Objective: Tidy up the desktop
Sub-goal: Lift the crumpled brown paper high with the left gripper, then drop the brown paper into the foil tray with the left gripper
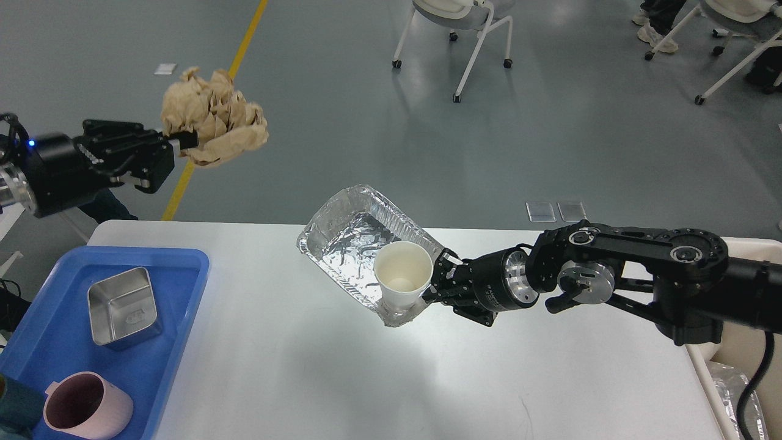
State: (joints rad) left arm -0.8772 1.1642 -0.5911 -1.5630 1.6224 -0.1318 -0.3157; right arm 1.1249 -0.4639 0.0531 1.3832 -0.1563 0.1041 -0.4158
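Observation:
The white desktop (342, 379) fills the lower view. My left gripper (174, 142) is shut on a crumpled brown paper ball (214, 117) and holds it high, above the desktop's left end. My right gripper (435, 282) reaches in from the right and is shut on the near corner of a foil tray (351, 235), which tilts up off the desktop. A white paper cup (401, 275) sits in the tray's near end against the gripper.
A blue plastic tray (177, 269) at the left edge holds a square steel container (122, 305) and a pink mug (88, 406). A cream bin (742, 354) stands beyond the desktop's right edge. Chairs (464, 30) stand on the far floor.

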